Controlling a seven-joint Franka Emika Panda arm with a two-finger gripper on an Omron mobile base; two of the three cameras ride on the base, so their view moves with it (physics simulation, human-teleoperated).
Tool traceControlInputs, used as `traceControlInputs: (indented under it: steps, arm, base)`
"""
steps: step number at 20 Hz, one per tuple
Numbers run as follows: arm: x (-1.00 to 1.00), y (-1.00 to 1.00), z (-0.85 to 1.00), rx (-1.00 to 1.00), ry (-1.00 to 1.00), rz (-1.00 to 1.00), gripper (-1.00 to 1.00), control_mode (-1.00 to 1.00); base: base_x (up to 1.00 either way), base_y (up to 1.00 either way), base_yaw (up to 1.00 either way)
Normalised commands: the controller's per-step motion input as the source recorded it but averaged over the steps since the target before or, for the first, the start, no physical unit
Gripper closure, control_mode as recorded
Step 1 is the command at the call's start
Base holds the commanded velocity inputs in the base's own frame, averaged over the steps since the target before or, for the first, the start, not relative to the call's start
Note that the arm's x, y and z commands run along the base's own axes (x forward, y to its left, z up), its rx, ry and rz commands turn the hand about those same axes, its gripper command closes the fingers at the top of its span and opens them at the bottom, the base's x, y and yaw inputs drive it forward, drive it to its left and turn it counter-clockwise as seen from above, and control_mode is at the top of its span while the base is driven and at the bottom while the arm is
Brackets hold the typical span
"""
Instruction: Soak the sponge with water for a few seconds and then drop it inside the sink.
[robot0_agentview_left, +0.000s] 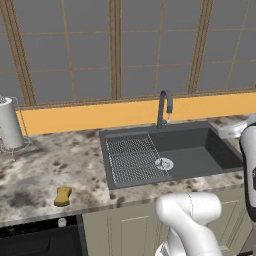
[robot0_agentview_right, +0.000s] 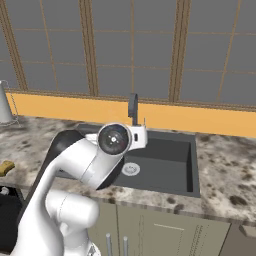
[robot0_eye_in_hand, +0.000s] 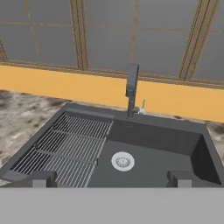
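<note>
A small mustard-yellow sponge (robot0_agentview_left: 62, 196) lies on the speckled stone counter (robot0_agentview_left: 55, 165), near its front edge and well to the left of the sink (robot0_agentview_left: 200, 150). The dark grey sink has a ribbed drainboard (robot0_agentview_left: 131, 159) on its left, a round silver drain (robot0_eye_in_hand: 122, 161), and a dark arched faucet (robot0_agentview_left: 164, 107) at the back. The gripper (robot0_eye_in_hand: 109, 178) hangs above the sink's front, jaws spread wide, holding nothing. A paper towel roll (robot0_agentview_left: 9, 122) stands at the counter's far left.
</note>
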Motion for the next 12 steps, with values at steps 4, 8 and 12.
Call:
traceControlInputs:
  steps: [4, 8, 12]
  arm:
    - [0.14, -0.01, -0.03, 0.01, -0.13, 0.04, -1.0, -1.0]
    - [0.24, -0.02, -0.05, 0.0, -0.13, 0.04, -1.0, -1.0]
    - [0.25, -0.03, -0.06, 0.02, -0.14, 0.05, -1.0, -1.0]
  base:
    - [0.0, 0.0, 0.0]
    - [0.0, 0.0, 0.0]
    - [0.0, 0.0, 0.0]
